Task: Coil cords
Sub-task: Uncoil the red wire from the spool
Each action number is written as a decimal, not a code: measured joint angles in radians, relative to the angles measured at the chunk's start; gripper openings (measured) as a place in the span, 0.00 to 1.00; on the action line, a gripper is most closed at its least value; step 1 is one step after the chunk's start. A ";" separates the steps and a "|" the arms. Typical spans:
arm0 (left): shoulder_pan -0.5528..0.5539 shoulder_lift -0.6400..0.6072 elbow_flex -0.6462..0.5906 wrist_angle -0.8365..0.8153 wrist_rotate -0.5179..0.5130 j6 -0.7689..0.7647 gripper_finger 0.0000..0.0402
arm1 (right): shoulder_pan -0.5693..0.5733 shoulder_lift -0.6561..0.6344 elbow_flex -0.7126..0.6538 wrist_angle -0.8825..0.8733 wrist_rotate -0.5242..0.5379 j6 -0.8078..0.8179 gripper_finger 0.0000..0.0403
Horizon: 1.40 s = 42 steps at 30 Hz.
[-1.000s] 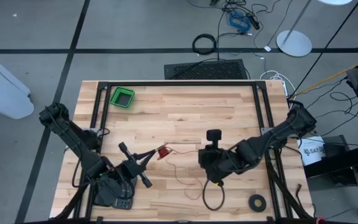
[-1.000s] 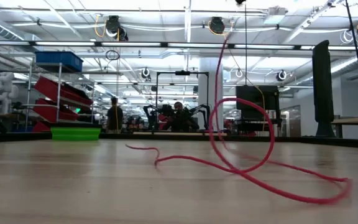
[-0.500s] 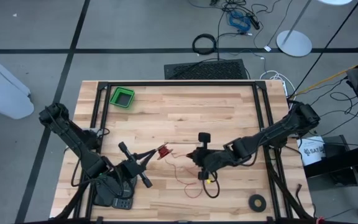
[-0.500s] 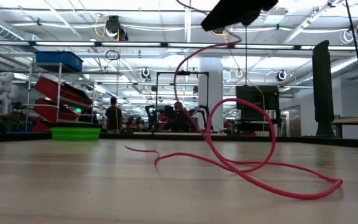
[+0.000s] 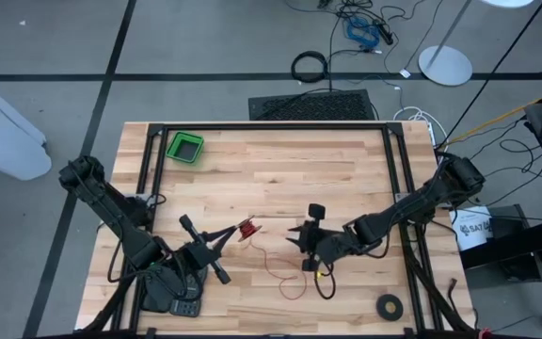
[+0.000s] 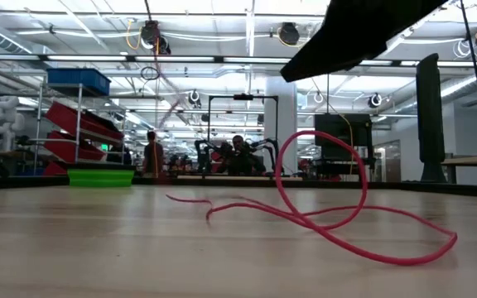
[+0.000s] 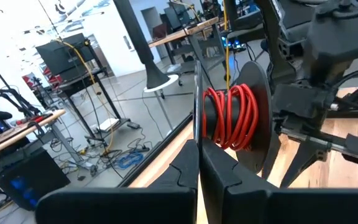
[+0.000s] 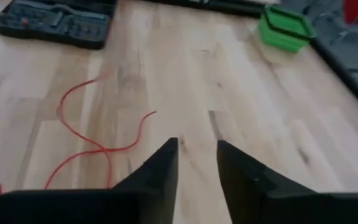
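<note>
The cord is thin and red. Part of it is wound on a small black spool [image 7: 232, 118], which also shows in the high view [image 5: 247, 228]. The rest trails loose over the table [image 5: 276, 264] and stands in a loop in the low view [image 6: 325, 178]. My left gripper [image 5: 236, 233] is shut on the spool at the table's near left. My right gripper [image 5: 301, 243] is open and empty above the loose cord [image 8: 82, 127]; in the low view it shows dark at the top [image 6: 363, 33]. My left gripper pinches the rim of one of the spool's thin black flanges [image 7: 197, 121] between its two shut fingers [image 7: 185, 180]. The fingers come level from the table's left. The spool is held on edge, its red windings beside the fingertips, and the cord's tail runs down slack onto the table.
A green bin [image 5: 184, 148] stands at the far left and shows in the right wrist view [image 8: 284, 28]. A black tape ring [image 5: 390, 304] lies at the near right. A thin black loop with a yellow piece [image 5: 323, 282] hangs from my right arm. A dark tool case [image 8: 55, 22] lies by my left arm.
My right gripper has gone toward the table's left and come lower. The red strand that rose up to it from the table has dropped; the cord now lies slack with its loop still standing. The spool and my left gripper have kept still.
</note>
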 joint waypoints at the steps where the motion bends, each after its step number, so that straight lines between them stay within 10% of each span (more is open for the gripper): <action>1: 0.000 0.000 0.000 0.000 0.000 0.000 0.01 | 0.008 0.000 0.000 0.007 0.026 -0.010 0.28; 9: 0.004 0.000 0.000 -0.001 -0.001 0.000 0.01 | 0.064 -0.006 0.032 0.239 0.129 -0.143 0.39; 23: 0.003 0.000 0.000 -0.002 -0.001 -0.005 0.01 | 0.003 0.184 0.033 0.856 -0.069 -0.429 0.43; 42: 0.010 0.000 0.000 -0.003 -0.004 -0.005 0.01 | -0.021 0.230 0.060 0.954 -0.071 -0.447 0.60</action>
